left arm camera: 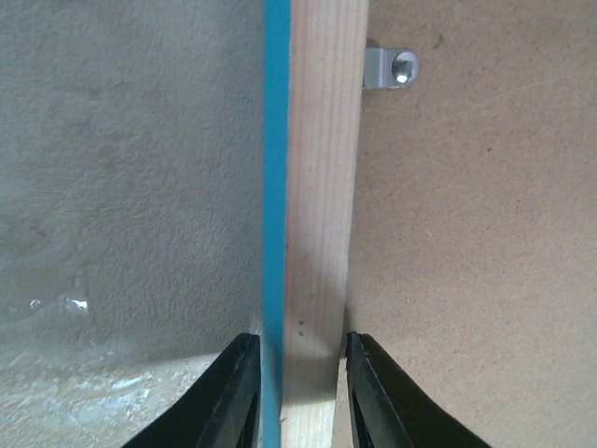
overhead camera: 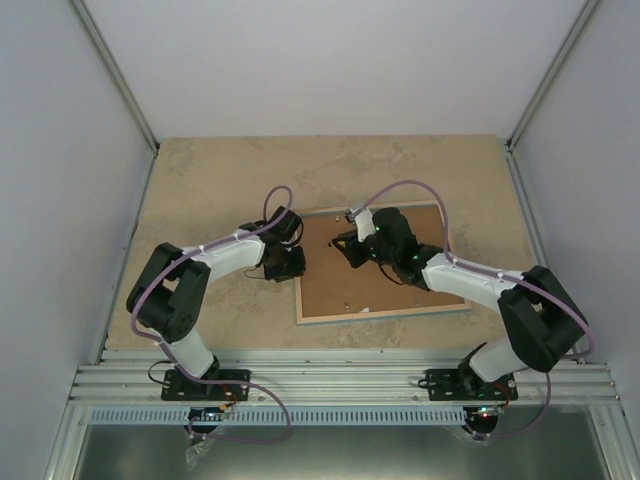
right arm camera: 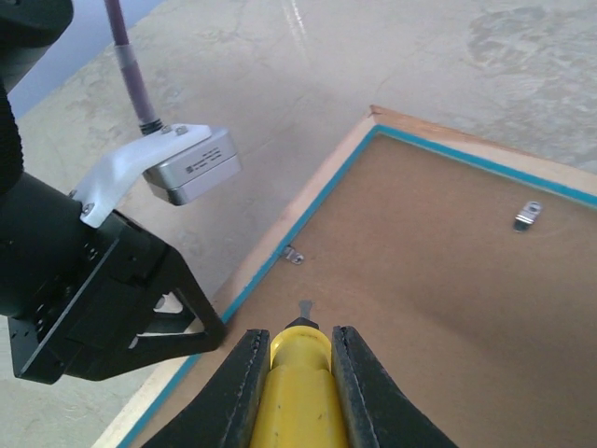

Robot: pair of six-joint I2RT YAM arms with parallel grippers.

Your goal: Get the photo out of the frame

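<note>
The frame (overhead camera: 380, 312) lies face down on the table, its light wood back rim (left arm camera: 322, 187) and turquoise edge (left arm camera: 276, 187) showing. The brown backing board (overhead camera: 375, 285) fills it, so the photo is hidden. My left gripper (overhead camera: 296, 262) is partly open around the frame's left rim, one finger on each side, as the left wrist view (left arm camera: 298, 359) shows. My right gripper (overhead camera: 350, 248) is shut on a yellow screwdriver (right arm camera: 298, 392). The screwdriver's tip (right arm camera: 305, 310) points down at the backing board (right arm camera: 438, 308), short of a metal clip (right arm camera: 293, 255) on the left rim.
Another metal clip (right arm camera: 528, 217) sits on the far rim, and one (left arm camera: 390, 68) sits ahead of the left gripper. The left gripper (right arm camera: 201, 327) and its wrist camera (right arm camera: 187, 168) are close on the left of the right wrist view. Beige stone tabletop (overhead camera: 220, 180) surrounds the frame.
</note>
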